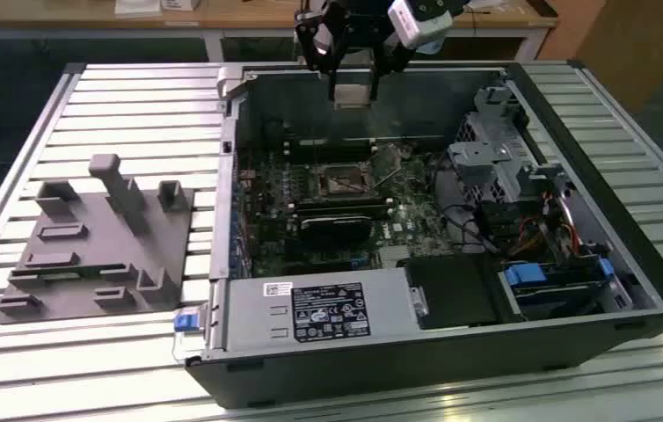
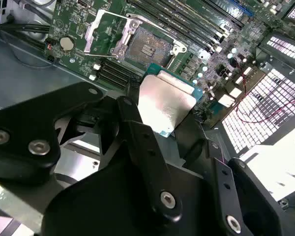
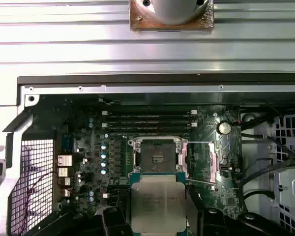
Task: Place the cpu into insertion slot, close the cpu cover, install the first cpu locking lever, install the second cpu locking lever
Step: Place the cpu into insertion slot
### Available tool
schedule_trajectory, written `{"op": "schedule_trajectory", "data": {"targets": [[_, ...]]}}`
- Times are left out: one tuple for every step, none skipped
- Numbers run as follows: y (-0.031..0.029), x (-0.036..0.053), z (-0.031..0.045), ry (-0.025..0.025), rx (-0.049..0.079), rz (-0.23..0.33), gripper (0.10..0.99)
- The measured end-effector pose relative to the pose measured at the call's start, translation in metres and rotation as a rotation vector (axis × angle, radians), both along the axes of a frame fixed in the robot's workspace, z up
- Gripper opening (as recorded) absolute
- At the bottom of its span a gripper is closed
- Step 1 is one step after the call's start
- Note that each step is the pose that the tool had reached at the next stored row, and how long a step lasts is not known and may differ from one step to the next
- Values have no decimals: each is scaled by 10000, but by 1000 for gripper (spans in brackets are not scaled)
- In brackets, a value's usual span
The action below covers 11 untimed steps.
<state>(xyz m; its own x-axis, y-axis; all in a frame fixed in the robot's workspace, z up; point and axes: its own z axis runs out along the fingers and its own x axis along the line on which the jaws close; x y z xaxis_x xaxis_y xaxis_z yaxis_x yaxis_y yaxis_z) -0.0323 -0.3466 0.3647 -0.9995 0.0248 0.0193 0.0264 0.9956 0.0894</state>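
Observation:
My gripper hangs above the board inside the open computer case, shut on the cpu, a flat square chip with a silvery top. In both wrist views the cpu sits between the black fingers, high above the board. The insertion slot lies bare with its dark centre showing. The cpu cover is swung open beside the slot. A thin wire lever stands loose next to it.
A grey moulded fixture lies on the slatted table at the exterior view's left. Inside the case are a power supply, a black module near the slot, drive bays and cables. Memory slots run beside the socket.

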Motion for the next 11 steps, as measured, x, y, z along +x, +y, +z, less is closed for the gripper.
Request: {"op": "schedule_trajectory", "data": {"targets": [[0, 0, 0, 0, 0, 0, 537], [0, 0, 0, 0, -1, 0, 537], [0, 0, 0, 0, 0, 0, 537], [0, 0, 0, 0, -1, 0, 537], [0, 0, -1, 1, -2, 0, 537], [0, 0, -3, 1, -2, 0, 537], [0, 0, -6, 0, -1, 0, 537], [0, 0, -10, 0, 0, 0, 537], [0, 0, -13, 0, 0, 0, 537], [0, 0, -17, 0, -1, 0, 537], [0, 0, -22, 0, 0, 0, 537]]}}
